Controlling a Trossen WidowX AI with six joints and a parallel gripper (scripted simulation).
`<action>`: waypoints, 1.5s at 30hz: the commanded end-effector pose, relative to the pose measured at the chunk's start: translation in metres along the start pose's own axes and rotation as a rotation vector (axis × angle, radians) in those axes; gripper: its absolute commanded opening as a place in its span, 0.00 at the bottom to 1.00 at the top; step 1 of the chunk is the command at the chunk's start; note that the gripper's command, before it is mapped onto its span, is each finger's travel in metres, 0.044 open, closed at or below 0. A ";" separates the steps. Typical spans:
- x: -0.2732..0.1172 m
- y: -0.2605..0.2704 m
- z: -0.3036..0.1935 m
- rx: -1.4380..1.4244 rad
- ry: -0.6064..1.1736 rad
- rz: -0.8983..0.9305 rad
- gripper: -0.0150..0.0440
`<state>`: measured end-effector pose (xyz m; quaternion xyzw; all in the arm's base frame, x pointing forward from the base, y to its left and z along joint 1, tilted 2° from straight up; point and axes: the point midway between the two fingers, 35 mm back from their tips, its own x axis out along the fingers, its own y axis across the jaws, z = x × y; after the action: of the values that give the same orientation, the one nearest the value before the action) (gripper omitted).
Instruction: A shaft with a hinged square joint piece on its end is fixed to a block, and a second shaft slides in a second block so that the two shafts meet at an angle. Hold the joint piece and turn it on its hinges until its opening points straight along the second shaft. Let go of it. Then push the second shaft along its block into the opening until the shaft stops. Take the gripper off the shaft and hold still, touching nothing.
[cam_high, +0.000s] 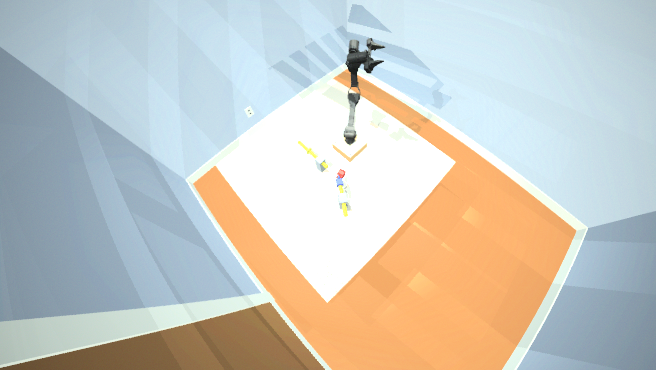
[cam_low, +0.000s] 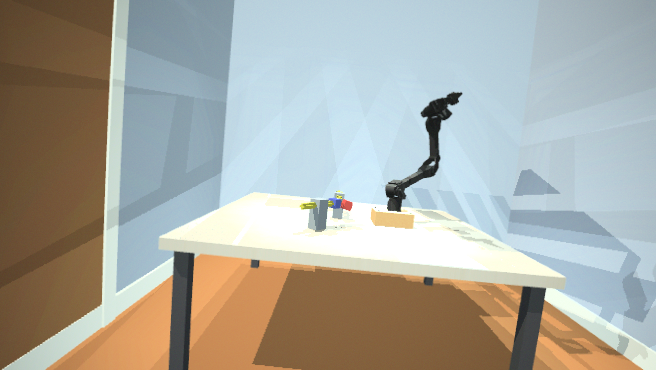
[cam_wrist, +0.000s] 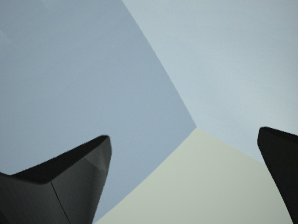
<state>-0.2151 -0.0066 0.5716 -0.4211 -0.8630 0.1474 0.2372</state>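
Observation:
The gripper (cam_high: 383, 54) (cam_low: 456, 104) (cam_wrist: 184, 134) is open and empty, raised high above the table and far from the parts. The red joint piece (cam_high: 341, 173) (cam_low: 346, 205) sits beyond the blue part (cam_high: 339, 182) (cam_low: 335, 202) on the end of the first yellow shaft (cam_high: 345, 210) (cam_low: 308, 205). That shaft passes through a grey block (cam_high: 343, 198) (cam_low: 317, 216). The second yellow shaft (cam_high: 303, 145) passes through another grey block (cam_high: 320, 164) (cam_low: 338, 213) at an angle to the first. Its near end is apart from the red piece. Where the opening points is too small to tell.
The white table (cam_high: 327, 270) (cam_low: 360, 261) carries both blocks and the arm's wooden base block (cam_high: 351, 155) (cam_low: 392, 218). The base block stands near the shafts. Walls surround the table; the wrist view shows only walls and a pale surface beyond the fingers.

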 end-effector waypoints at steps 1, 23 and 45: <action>0.000 0.000 0.000 0.000 0.000 0.000 0.98; 0.008 0.089 -0.065 0.593 0.207 0.097 1.00; 0.006 0.216 -0.100 1.265 0.474 0.236 1.00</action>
<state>-0.0397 0.1211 0.5692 -0.3250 -0.5283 0.5271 0.5810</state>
